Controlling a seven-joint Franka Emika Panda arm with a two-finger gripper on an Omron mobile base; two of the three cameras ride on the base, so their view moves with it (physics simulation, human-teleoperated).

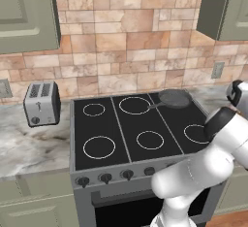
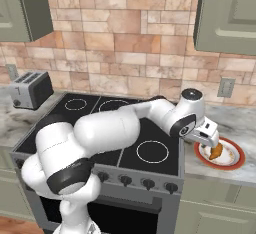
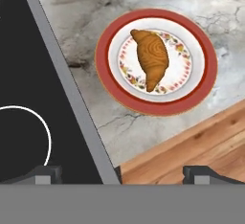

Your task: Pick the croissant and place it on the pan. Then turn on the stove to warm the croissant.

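The orange-brown croissant (image 3: 152, 58) (image 2: 216, 151) lies on a white plate with a red-orange rim (image 3: 103, 61) (image 2: 239, 157), on the counter just right of the stove (image 1: 126, 129) (image 2: 95, 113). My gripper (image 2: 210, 141) (image 3: 124, 174) hovers a little above the plate's near-left side. It is open, with nothing between its fingertips (image 3: 48, 173). The dark grey pan (image 1: 174, 98) sits on the back right burner, handle pointing left. The stove's dark knobs (image 1: 105, 176) (image 2: 145, 182) line its front.
A silver two-slot toaster (image 1: 42, 103) (image 2: 30, 90) stands on the marble counter left of the stove. The stove's grey metal edge (image 3: 67, 89) runs between the plate and the front right burner ring (image 3: 28, 122). Wooden floor (image 3: 191, 141) lies beyond the counter's front edge.
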